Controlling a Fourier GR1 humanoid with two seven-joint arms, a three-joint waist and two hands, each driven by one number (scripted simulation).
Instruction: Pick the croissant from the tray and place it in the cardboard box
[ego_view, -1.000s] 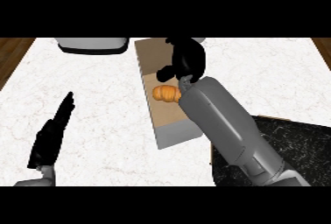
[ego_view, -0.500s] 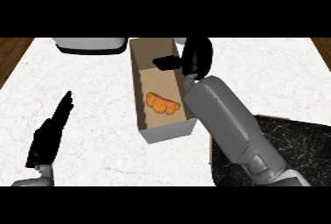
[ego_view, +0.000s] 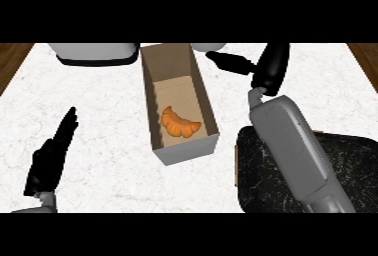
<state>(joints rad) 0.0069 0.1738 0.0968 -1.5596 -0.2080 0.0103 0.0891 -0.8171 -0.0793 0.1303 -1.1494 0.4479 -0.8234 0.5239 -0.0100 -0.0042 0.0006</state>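
Croissant (ego_view: 179, 123) is lying inside the box (ego_view: 209, 107), a long open cardboard carton, toward its near end. It's orange, crescent-shaped, resting on the box floor. Tray (ego_view: 251, 165), dark w/ marbled black surface, is sitting at lower right, partly under the grey right forearm. Counter (ego_view: 103, 105) is showing white, speckled stone. A grey-white appliance (ego_view: 94, 52) is sitting at top left. Right hand (ego_view: 269, 67) is now spread wide, holding nothing, having pulled right of the box vs. half a sec ago. Left hand (ego_view: 52, 157) is resting, fingers straight, at lower left.
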